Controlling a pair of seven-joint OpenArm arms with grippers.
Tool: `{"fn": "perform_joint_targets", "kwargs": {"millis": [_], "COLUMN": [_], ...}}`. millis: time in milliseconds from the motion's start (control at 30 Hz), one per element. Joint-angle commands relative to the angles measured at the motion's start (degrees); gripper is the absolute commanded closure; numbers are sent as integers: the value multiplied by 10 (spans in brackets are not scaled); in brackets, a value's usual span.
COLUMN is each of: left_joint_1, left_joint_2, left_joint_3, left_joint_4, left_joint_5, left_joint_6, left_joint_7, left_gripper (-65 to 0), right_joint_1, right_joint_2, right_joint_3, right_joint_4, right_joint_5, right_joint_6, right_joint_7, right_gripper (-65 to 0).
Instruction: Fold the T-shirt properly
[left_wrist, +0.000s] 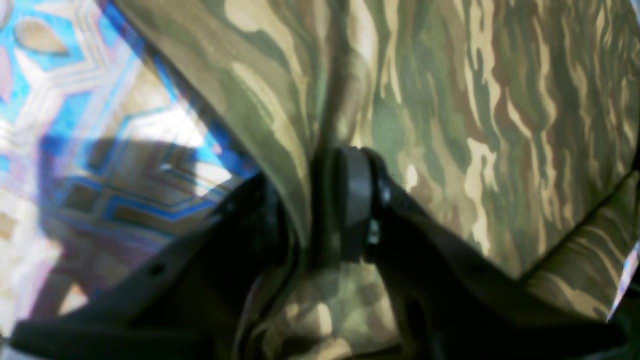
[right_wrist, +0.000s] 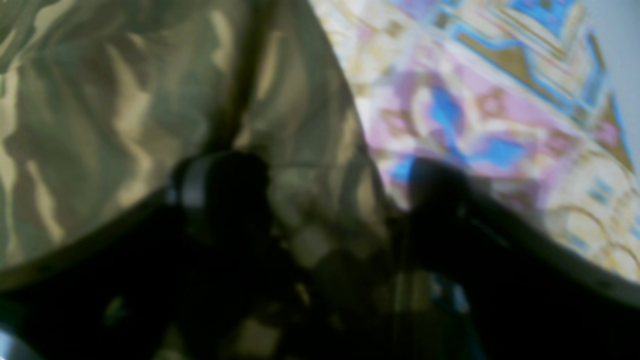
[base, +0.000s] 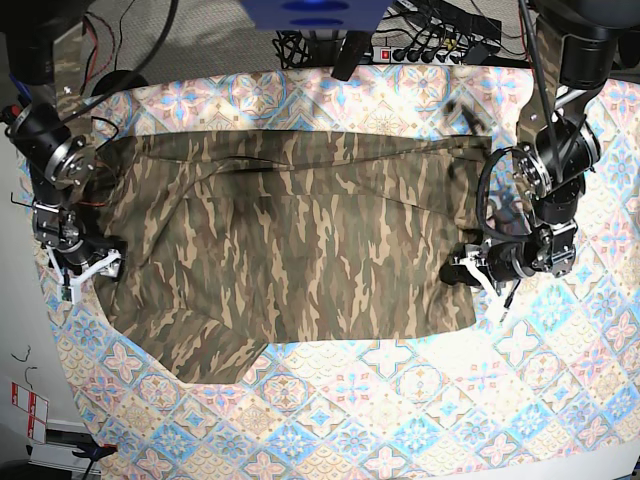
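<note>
on the left of the base view, the right gripper (base: 88, 268) sits at the t-shirt (base: 290, 250) edge, its jaws spread apart with a fold of cloth between them. the t-shirt lies spread over the tablecloth (base: 420, 400) on the worktop. the left gripper (base: 468, 270) pinches the opposite edge, jaws nearly closed on fabric.

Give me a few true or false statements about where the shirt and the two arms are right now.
1. The T-shirt lies spread across the patterned tablecloth. True.
2. The left gripper has camouflage cloth pinched between its fingers. True.
3. The shirt is folded into a small square. False: it lies wide, nearly flat.
4. Both arms work at the same edge. False: the right gripper is at the opposite side.
</note>
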Motion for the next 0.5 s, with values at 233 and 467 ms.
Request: {"fn": "perform_joint_targets", "kwargs": {"millis": [233, 467], "left_joint_1": [-44, -44], "left_joint_2": [58, 110], "left_joint_3": [3, 3], "left_joint_4": [44, 110], "left_joint_5": [99, 112], "left_joint_6": [33, 33], "left_joint_7": [9, 14], "left_gripper": [-120, -86], "right_joint_1": [25, 24], "right_joint_2": [-12, -11], "right_joint_3": [-7, -4], "right_joint_4": [0, 26], "right_joint_5": [-7, -6], "right_joint_6": [19, 19], "right_joint_7": [-16, -16], "right_gripper": [-161, -15]}}
